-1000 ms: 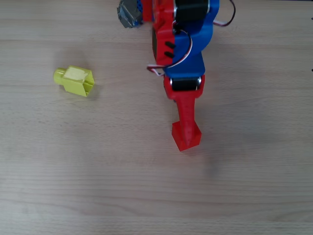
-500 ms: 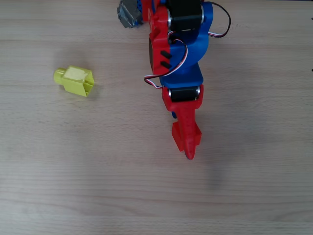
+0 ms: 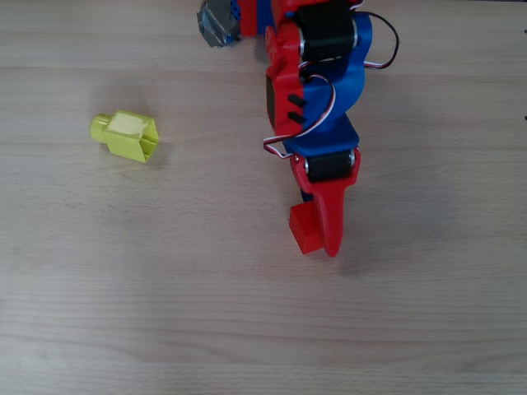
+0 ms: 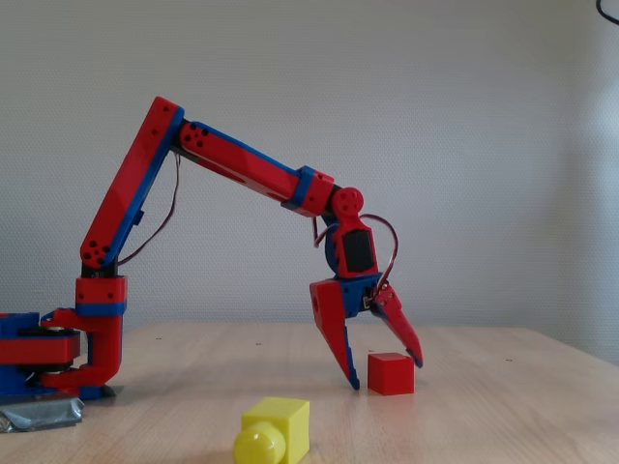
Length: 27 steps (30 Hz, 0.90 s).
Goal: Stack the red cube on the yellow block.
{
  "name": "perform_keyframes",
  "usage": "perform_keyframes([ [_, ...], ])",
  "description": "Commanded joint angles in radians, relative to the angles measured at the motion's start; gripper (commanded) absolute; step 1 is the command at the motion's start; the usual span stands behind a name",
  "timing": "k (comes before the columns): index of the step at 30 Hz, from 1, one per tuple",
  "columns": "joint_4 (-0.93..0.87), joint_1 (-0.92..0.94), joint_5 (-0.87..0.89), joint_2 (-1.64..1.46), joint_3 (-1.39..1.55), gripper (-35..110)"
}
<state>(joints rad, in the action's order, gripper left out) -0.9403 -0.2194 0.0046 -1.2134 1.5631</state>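
Observation:
The red cube [image 3: 303,230] [image 4: 391,373] rests on the table. My red-and-blue gripper [image 3: 319,227] [image 4: 387,373] is open and lowered around it. In the fixed view one fingertip touches down just left of the cube and the other hangs at its upper right. From overhead, the long red finger [image 3: 332,222] covers the cube's right side and reaches past it. The yellow block [image 3: 125,136] [image 4: 276,428] lies on its side well to the left in the overhead view, and nearest the camera in the fixed view, with its round stub pointing away from the gripper.
The light wooden table [image 3: 165,313] is bare between the cube and the yellow block. The arm's base [image 4: 58,358] stands at the left of the fixed view, with grey tape [image 3: 216,23] at its foot.
The gripper has swung a little to the right in the overhead view and come down, and its red finger now reaches past the cube. The cube and the yellow block have stayed put.

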Motion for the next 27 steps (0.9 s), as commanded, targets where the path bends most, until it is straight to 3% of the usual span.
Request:
perform_keyframes([
  [1,-0.003,-0.015,0.009,-0.044,0.003,32],
  [17,0.029,0.002,0.078,-0.137,0.054,13],
  [27,0.005,0.078,0.143,-0.370,0.126,13],
])
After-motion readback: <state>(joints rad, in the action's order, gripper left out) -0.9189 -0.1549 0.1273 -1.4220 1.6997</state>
